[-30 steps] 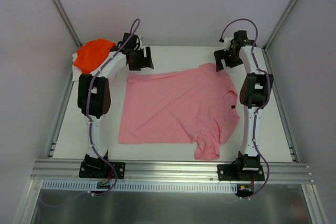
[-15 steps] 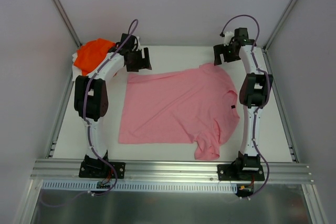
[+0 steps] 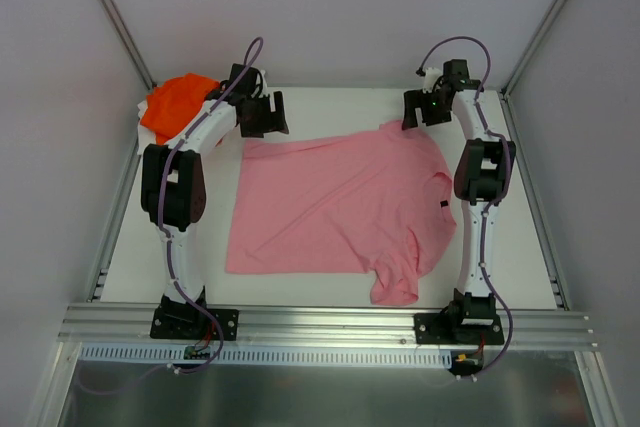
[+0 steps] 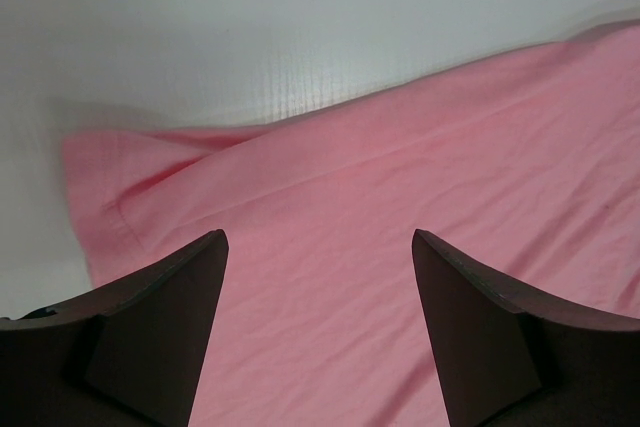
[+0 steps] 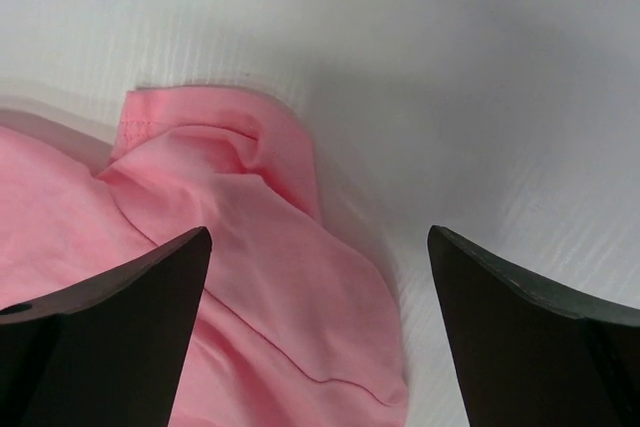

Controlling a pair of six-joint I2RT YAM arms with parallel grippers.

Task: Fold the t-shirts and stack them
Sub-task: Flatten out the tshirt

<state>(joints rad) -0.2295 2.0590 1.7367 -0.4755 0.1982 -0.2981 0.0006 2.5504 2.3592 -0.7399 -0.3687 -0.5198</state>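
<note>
So the plain light pink cloth t-shirt is spread flat on the white table. Its hem is toward the left arm and its collar toward the right, so the long axis runs pretty much from one pincer to the other. The left gripper hangs with jaws wide apart right over the far hem corner. The right gripper is gaping too, nothing in it, with the far sleeve below and a bit inward of it. The crumpled bright orange cloth t-shirt is bunched just outside the left pincer, so that arm's nearer to it.
</note>
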